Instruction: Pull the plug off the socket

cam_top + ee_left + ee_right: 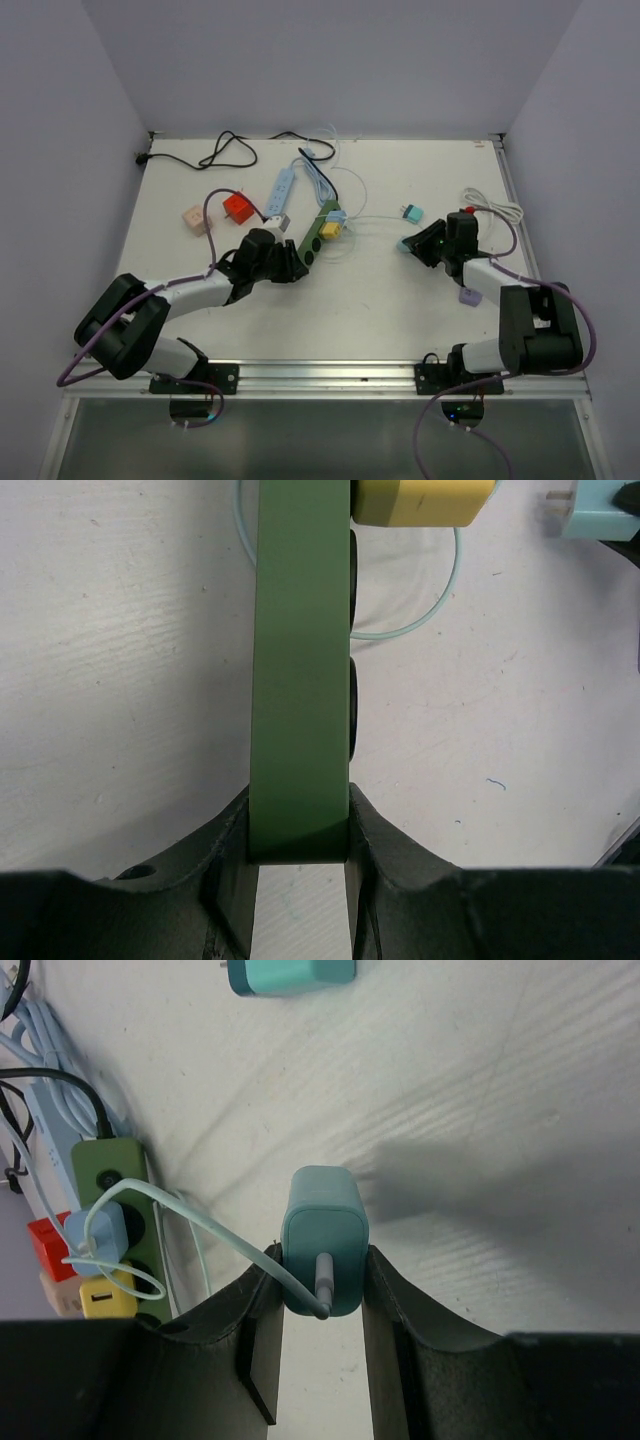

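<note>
Teal rounded plastic plug (323,1230) is clamped between the right pincer (323,1260) fingers (385,1305). It sits off the strip, low over the white bench (380,320) right of centre. A thin pale cable (215,1235) runs from its rear face toward the strip. Green plastic power strip (318,238) lies well apart to the plug's left, slanting across mid-bench. Its near end is gripped by the left pincer (300,855), jaws tight on both long sides. The black round sockets nearest that pincer show empty in the left wrist view. A yellow blocky plug (420,500) and a light-blue plug (95,1235) sit in the strip further along. A second teal adapter (412,213) lies loose on the bench just beyond the right pincer. A pale blue-white power strip (281,190) lies behind the green one. Red cube adapter (238,207) and beige cube adapter (195,219) are left of it. Black cord (215,155) coils at the far left edge, and a white cord (495,208) is bunched far right. A lavender plug (470,296) sits near the right arm.
</note>
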Controlling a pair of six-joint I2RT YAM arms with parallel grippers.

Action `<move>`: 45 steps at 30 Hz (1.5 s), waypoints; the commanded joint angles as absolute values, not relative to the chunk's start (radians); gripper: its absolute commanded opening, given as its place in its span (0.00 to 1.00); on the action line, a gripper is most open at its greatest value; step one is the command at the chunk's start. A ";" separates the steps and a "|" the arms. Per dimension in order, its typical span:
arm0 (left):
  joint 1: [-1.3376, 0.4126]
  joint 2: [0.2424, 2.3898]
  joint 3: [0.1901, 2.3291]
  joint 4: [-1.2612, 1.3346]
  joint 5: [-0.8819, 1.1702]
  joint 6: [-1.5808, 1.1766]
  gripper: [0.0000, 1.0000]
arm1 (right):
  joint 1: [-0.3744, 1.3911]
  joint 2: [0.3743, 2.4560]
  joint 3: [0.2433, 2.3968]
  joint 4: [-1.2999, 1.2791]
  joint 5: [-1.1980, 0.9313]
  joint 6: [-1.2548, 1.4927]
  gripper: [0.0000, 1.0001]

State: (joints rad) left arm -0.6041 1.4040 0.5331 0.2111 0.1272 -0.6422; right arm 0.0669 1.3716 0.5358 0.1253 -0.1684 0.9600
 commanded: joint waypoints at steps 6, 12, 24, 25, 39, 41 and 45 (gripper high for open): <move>-0.589 1.397 0.566 0.261 0.155 -0.641 0.00 | 0.038 1.505 0.672 0.253 -0.219 0.890 0.01; -0.591 1.419 0.568 0.281 0.181 -0.649 0.00 | 0.026 1.592 0.715 0.271 -0.270 0.907 0.32; -0.592 1.445 0.574 0.301 0.206 -0.652 0.00 | 0.031 1.462 0.752 0.086 -0.333 0.850 0.78; -0.592 1.448 0.574 0.301 0.206 -0.653 0.00 | 0.032 1.438 0.758 0.031 -0.331 0.844 0.79; -0.595 1.465 0.584 0.313 0.232 -0.664 0.00 | 0.319 1.282 0.753 0.070 -0.356 0.957 0.78; -0.595 1.463 0.583 0.313 0.230 -0.664 0.00 | 0.377 1.342 0.776 0.093 -0.330 0.971 0.78; -0.597 1.463 0.578 0.310 0.232 -0.666 0.00 | 0.445 1.434 0.805 0.147 -0.290 0.991 0.77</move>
